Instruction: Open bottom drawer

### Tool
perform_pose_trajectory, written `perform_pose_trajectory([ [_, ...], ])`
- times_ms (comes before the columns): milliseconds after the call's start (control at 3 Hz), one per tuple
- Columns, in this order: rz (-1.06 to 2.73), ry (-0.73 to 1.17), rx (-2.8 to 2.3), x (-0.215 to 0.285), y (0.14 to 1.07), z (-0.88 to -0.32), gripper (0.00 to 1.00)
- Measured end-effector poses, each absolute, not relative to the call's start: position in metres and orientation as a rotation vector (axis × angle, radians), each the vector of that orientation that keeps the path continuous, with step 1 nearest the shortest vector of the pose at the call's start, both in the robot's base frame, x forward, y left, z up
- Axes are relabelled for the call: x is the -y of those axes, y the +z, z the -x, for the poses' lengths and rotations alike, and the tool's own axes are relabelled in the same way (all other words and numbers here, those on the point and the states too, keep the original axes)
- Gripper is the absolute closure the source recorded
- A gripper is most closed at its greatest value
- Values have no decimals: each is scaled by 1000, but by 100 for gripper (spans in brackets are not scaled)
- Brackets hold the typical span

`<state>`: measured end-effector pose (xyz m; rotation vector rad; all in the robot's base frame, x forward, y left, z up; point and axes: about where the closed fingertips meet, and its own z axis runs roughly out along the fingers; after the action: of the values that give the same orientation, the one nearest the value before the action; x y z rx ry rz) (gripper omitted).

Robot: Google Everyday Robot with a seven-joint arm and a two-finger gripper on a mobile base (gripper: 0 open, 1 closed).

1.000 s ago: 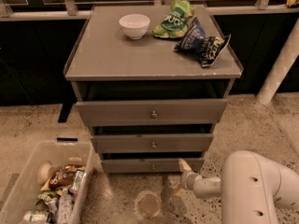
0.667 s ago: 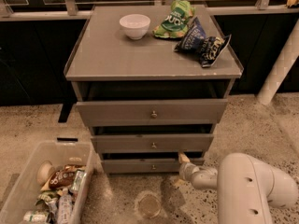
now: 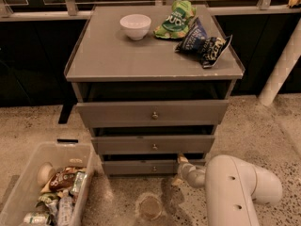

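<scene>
The bottom drawer (image 3: 141, 167) is the lowest and slimmest of three grey drawer fronts, with a small round metal knob (image 3: 154, 168) at its centre. It sits slightly out from the cabinet. My gripper (image 3: 179, 170) is at the drawer's right end, on the end of a white arm (image 3: 235, 187) that comes in from the lower right. One fingertip (image 3: 181, 159) is at the drawer's top edge and the other is lower, by its front.
The middle drawer (image 3: 154, 145) and top drawer (image 3: 153, 113) are above. A white bowl (image 3: 135, 26) and chip bags (image 3: 203, 40) lie on the cabinet top. A clear bin (image 3: 42, 187) of snacks stands on the floor at left. A white post (image 3: 280, 69) is at right.
The arm and gripper have shifted left toward the bottom drawer's right end. The drawers look unchanged.
</scene>
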<state>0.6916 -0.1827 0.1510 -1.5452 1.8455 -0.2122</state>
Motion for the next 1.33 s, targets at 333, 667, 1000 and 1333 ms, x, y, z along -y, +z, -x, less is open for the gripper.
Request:
perform_pose_trajectory([
  [333, 1536, -226, -1841, 185, 153, -699, 0],
  [667, 1536, -226, -1841, 185, 153, -699, 19],
  [1000, 1536, -226, -1841, 185, 153, -699, 42],
  [1333, 1536, -226, -1841, 185, 153, -699, 65],
])
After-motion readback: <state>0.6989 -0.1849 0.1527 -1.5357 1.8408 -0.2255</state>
